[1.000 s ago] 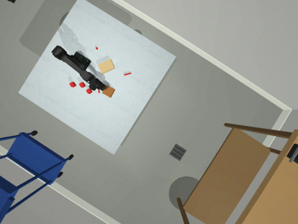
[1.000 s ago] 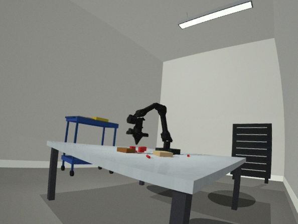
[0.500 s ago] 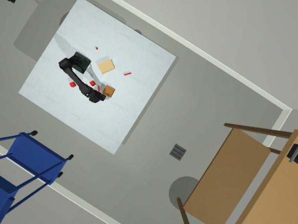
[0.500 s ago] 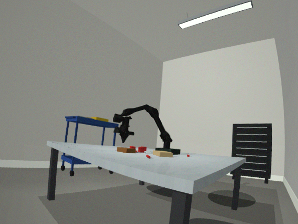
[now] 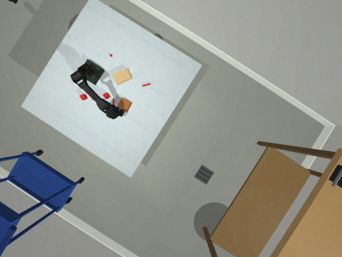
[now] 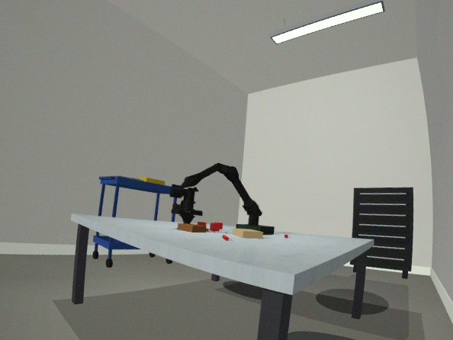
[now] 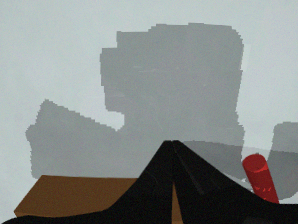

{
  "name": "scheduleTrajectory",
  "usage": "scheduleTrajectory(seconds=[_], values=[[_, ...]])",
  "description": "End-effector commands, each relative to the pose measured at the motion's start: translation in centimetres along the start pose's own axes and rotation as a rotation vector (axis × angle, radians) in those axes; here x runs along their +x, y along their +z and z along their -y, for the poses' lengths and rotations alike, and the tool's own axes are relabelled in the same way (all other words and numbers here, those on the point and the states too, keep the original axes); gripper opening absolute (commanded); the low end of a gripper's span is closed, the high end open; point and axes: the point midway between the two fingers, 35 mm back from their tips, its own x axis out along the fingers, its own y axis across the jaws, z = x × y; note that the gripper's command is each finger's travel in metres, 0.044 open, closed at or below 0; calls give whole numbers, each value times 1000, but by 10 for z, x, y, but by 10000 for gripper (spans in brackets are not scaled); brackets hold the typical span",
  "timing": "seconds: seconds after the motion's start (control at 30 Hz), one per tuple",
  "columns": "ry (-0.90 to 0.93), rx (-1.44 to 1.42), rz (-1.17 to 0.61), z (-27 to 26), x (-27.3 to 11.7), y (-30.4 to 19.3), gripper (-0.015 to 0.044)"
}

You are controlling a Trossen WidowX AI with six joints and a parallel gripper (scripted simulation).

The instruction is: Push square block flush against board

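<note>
On the table (image 5: 170,75) (image 6: 267,255) (image 7: 45,45), the square block (image 5: 125,104) (image 6: 191,228) (image 7: 75,194) looks orange-brown.

Pale table (image 5: 149,115) (image 6: 267,251), orange-brown block (image 5: 125,104) (image 6: 191,228) (image 7: 75,192), tan board (image 5: 122,76) (image 6: 248,233), red pieces (image 5: 106,95) (image 6: 216,226) (image 7: 261,177)

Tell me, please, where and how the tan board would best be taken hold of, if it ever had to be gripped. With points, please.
I would grip the tan board (image 5: 122,76) (image 6: 247,233) across its two long sides, near the middle, coming from straight above. It lies flat, its shorter width looks the easier span, and nothing touches those sides.
</note>
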Motion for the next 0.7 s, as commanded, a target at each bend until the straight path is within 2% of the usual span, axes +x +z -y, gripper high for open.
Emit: scheduleTrajectory(seconds=[0.0, 0.67], values=[[2, -2, 3, -1, 2, -1, 0], [2, -2, 0, -3, 2, -27, 0]])
